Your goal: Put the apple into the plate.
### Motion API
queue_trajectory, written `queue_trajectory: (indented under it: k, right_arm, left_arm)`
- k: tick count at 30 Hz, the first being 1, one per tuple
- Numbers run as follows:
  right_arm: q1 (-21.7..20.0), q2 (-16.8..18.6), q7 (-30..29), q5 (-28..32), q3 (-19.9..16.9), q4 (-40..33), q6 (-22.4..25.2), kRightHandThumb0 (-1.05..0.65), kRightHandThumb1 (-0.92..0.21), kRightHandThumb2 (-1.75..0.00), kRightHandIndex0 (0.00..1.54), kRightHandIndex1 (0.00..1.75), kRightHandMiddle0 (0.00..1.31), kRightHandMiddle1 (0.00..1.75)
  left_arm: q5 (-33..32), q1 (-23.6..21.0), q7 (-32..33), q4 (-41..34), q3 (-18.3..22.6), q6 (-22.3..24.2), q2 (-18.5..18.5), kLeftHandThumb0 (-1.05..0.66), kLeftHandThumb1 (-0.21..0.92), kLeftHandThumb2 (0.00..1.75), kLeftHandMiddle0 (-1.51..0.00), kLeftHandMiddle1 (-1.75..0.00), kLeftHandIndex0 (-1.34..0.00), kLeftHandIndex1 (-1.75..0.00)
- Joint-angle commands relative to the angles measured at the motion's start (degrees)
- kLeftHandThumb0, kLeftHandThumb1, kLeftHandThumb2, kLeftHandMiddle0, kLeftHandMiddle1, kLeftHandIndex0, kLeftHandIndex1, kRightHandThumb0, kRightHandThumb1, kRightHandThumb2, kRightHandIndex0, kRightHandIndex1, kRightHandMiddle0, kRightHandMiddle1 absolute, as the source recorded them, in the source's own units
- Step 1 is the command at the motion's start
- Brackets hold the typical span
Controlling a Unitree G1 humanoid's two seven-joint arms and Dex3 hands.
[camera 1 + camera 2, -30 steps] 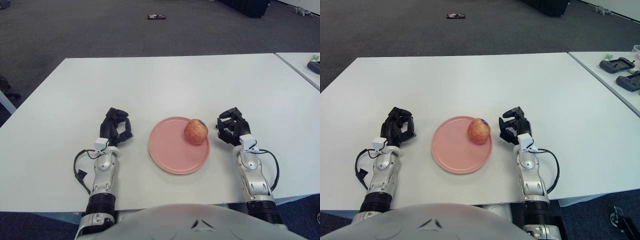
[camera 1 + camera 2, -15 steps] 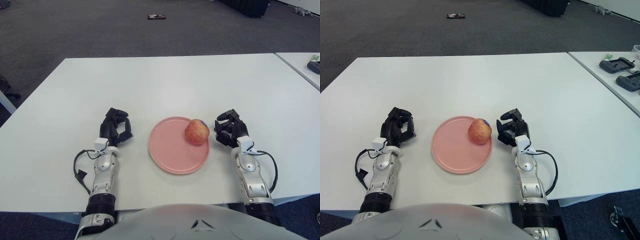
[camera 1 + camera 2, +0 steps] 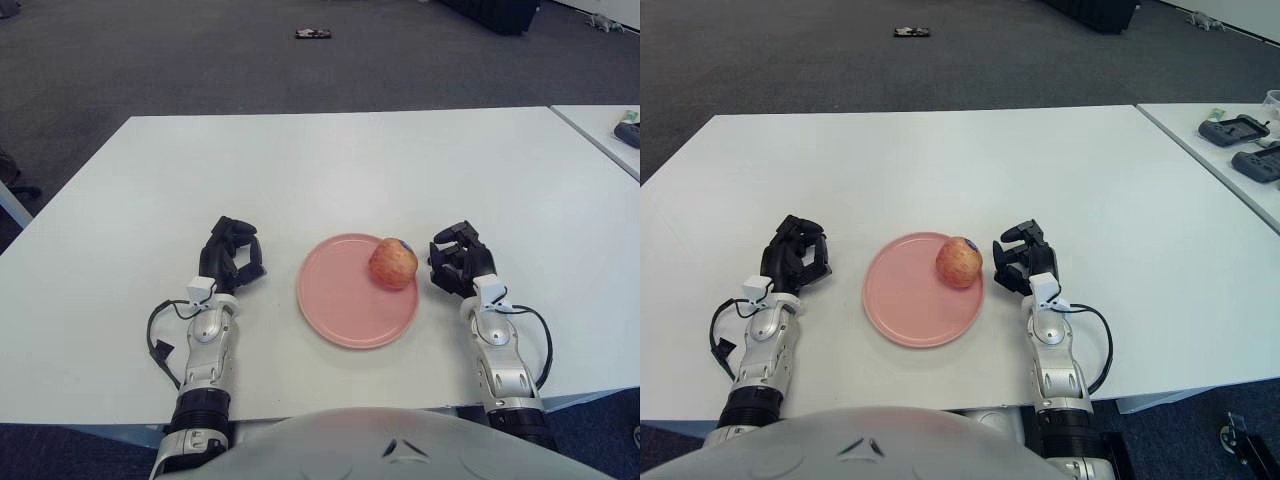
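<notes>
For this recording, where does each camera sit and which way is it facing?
Left eye view: on the head, looking forward and down at the white table; both forearms, left hand and right hand show.
Right eye view: slightly to the right, same direction, more of the neighbouring table.
Both share the apple on the pink plate, between the hands.
</notes>
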Motion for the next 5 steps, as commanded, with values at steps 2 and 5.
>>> queue_trajectory:
  k: [2, 5]
  right_arm:
    - [0.0, 1.7, -3.2, -0.7, -0.8, 1.1, -2.7, -0.39, -0.61, -0.95, 0.60, 1.52, 0.38, 1.75]
    - [-0.2, 2.3, -4.7, -1.0, -1.0, 1.7, -3.9, -0.39, -0.62, -0.95, 0.60, 1.53, 0.38, 1.75]
  left_arm:
    - [0.5, 0.6, 0.0, 0.1, -0.1, 1.3, 0.4, -0.45, 0.41, 1.22, -0.96, -1.75, -0.54, -1.75]
    - [0.4, 0.6, -0.1, -0.1, -0.1, 1.8, 0.5, -0.45, 0.40, 1.22, -0.96, -1.75, -0.54, -1.75]
